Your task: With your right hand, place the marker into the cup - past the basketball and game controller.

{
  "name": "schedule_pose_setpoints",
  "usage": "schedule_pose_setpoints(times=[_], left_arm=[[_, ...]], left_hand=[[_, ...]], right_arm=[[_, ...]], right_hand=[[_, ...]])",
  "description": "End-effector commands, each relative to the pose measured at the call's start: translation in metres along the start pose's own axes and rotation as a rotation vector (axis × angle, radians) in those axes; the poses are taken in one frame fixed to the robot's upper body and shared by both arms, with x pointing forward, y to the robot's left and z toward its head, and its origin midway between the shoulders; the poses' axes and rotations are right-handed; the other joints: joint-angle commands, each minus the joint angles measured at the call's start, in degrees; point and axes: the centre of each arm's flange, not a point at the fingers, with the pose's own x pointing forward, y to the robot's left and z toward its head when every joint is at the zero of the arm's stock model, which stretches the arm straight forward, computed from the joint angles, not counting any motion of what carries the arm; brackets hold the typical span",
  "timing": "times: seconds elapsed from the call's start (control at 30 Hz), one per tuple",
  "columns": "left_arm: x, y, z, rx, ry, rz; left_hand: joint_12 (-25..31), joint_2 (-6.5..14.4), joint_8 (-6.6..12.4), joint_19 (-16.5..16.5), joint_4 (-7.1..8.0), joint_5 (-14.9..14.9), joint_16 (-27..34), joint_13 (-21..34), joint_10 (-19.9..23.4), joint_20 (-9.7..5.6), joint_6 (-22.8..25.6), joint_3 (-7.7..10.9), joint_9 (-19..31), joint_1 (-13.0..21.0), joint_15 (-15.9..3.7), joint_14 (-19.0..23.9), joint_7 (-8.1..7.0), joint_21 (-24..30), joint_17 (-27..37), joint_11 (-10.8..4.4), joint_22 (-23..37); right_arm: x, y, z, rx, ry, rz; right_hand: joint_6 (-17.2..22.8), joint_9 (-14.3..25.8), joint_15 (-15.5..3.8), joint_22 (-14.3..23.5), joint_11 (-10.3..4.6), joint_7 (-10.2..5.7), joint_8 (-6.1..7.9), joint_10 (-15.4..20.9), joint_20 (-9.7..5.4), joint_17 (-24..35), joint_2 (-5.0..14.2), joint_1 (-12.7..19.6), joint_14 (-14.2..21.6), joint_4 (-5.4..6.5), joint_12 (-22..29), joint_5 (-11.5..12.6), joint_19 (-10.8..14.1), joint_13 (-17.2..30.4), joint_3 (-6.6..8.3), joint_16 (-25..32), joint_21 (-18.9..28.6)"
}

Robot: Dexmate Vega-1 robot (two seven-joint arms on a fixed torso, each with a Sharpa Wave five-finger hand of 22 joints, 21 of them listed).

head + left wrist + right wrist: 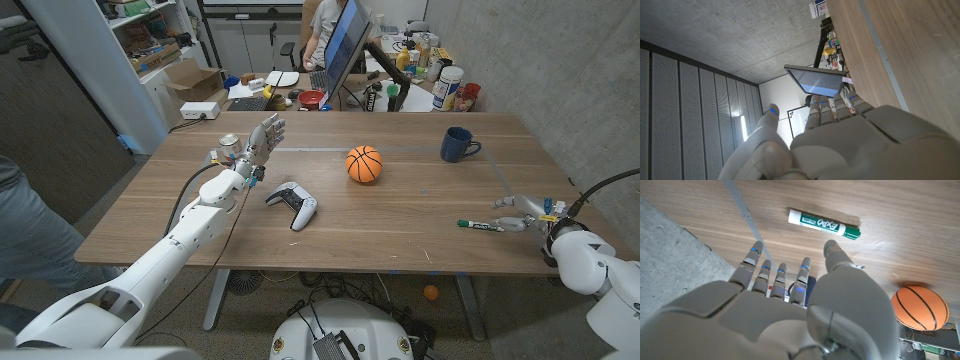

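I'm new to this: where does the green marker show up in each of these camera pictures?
Head view: the marker lies on the table near the right edge, just left of the right hand.
Left wrist view: not in it.
Right wrist view: the marker lies beyond the fingertips.
Shared landmark: the basketball.

The table point(400, 215) is wood with a matt, smooth brown top, its grain running lengthwise, and a thin pale strip of tape crosses it near the right edge. The marker point(824, 223) at that edge has a glossy white plastic barrel with printed lettering and a green cap. The basketball point(364, 164) looks like pebbled orange rubber with black seams. The game controller point(292, 203) is smooth white plastic with black parts. The cup point(458, 145) near the far right corner is dark blue and glossy, like glazed ceramic. The left hand point(260, 144) and right hand point(790, 315) wear matt grey plastic shells.
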Motion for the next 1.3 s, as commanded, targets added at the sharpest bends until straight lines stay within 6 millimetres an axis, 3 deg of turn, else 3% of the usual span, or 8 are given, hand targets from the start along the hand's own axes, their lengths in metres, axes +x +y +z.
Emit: schedule_pose_setpoints(times=[0.03, 0.67, 1.3], left_arm=[[0.000, 0.003, -0.001, -0.001, 0.003, -0.002], [0.002, 0.007, -0.001, 0.002, 0.008, -0.001], [0.002, 0.010, -0.006, 0.000, 0.024, 0.000]], left_hand=[[0.35, 0.07, 0.18, -0.04, -0.06, 0.30, 0.18, 0.13, 0.33, 0.62, 0.72, 0.40, 0.07, 0.29, 0.31, -0.04, -0.02, 0.23, 0.25, -0.27, 0.18], [0.33, 0.05, 0.18, -0.10, -0.06, 0.30, 0.21, 0.13, 0.28, 0.75, 0.74, 0.42, 0.08, 0.28, 0.35, 0.00, -0.04, 0.22, 0.25, -0.33, 0.18], [0.35, 0.03, 0.17, -0.22, -0.06, 0.29, 0.20, 0.13, 0.34, 0.80, 0.74, 0.44, 0.08, 0.25, 0.41, -0.04, -0.06, 0.20, 0.25, -0.18, 0.19]], right_arm=[[0.001, 0.009, 0.015, -0.008, 0.012, 0.000], [0.007, 0.028, 0.009, -0.020, 0.099, 0.028], [0.017, 0.042, 0.016, -0.015, 0.103, 0.000]], right_hand=[[0.17, 0.31, 0.57, 0.14, 0.32, 0.26, 0.41, 0.14, 0.29, 0.13, -0.11, -0.82, 0.30, 0.10, 0.21, 0.34, 0.18, 0.31, -0.36, 0.44, 0.13], [0.27, 0.35, 0.81, 0.15, 0.52, 0.51, 0.34, 0.21, 0.62, 0.23, -0.50, -2.21, 0.71, 0.63, 0.29, 0.59, 0.01, 0.33, -1.07, 0.69, 0.13], [0.91, 0.39, 0.54, 0.16, 0.42, 0.22, 0.48, 0.93, 0.78, 0.28, -0.18, -2.74, 1.03, 0.85, 0.55, 0.94, -0.13, 0.34, -1.36, 0.91, 0.17]])
